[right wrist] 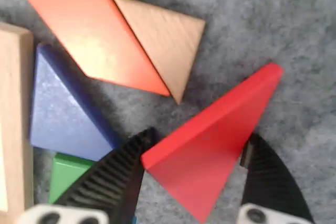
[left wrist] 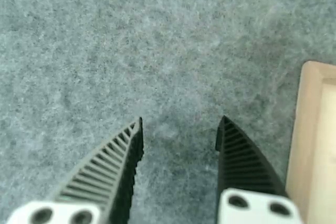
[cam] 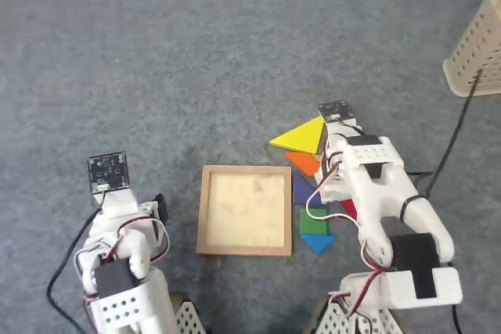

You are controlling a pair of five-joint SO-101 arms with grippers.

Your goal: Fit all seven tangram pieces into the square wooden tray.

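Red wood goes first: the right gripper is clamped on the red triangle, which sits tilted between its jaws, just beside the other pieces on the grey-covered desk. The left gripper hangs with jaws apart and nothing between them, over bare desk just beside the square wooden tray, which holds no piece yet. Between the tray and the red triangle lie a green square and a dark blue triangle. Farther out are an orange parallelogram, a plain wood triangle and, farthest, a yellow triangle. This looks like the first pick. The next move likely calls for carrying the red triangle over the rim and squaring its edges to a corner before lowering it flat.
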